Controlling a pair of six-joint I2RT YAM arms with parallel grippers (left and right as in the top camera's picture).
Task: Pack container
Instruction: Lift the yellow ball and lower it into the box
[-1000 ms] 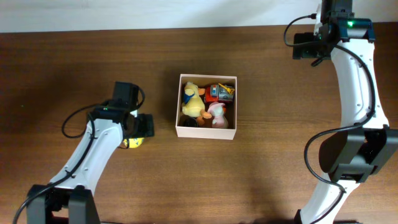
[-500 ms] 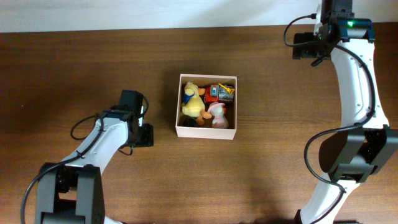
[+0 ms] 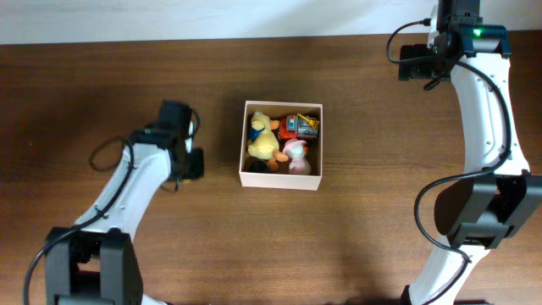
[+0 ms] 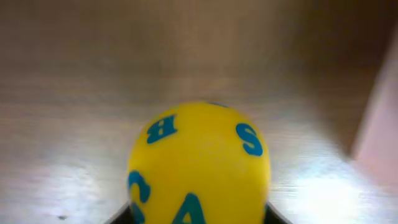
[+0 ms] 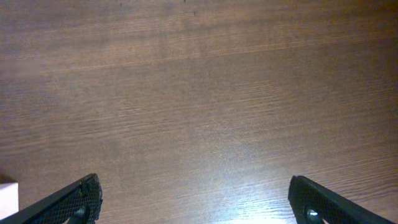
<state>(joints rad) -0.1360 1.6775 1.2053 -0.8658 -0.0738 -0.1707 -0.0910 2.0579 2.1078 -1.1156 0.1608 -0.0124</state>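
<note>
The container (image 3: pixel 279 180), a square white-walled box, sits mid-table and holds a yellow plush duck (image 3: pixel 262 135), a red toy (image 3: pixel 296 125) and a pink toy (image 3: pixel 295 154). To its left, my left gripper (image 3: pixel 190 161) is shut on a yellow ball with blue letters (image 4: pixel 199 162). The ball fills the lower middle of the left wrist view, with black fingers (image 4: pixel 124 218) at both of its sides. From overhead the ball is hidden under the gripper. The container's white wall (image 4: pixel 382 112) shows blurred at the right of that view. My right gripper (image 5: pixel 196 208) is open over bare wood.
The right arm (image 3: pixel 483 93) reaches along the table's far right side, well away from the container. A pale wall strip (image 3: pixel 212 17) runs along the table's back edge. A small white corner (image 5: pixel 6 196) shows at the lower left of the right wrist view.
The left gripper has closed on the yellow ball, which lay on the table beside it. It has moved slightly toward the back. The right arm has stayed still.
</note>
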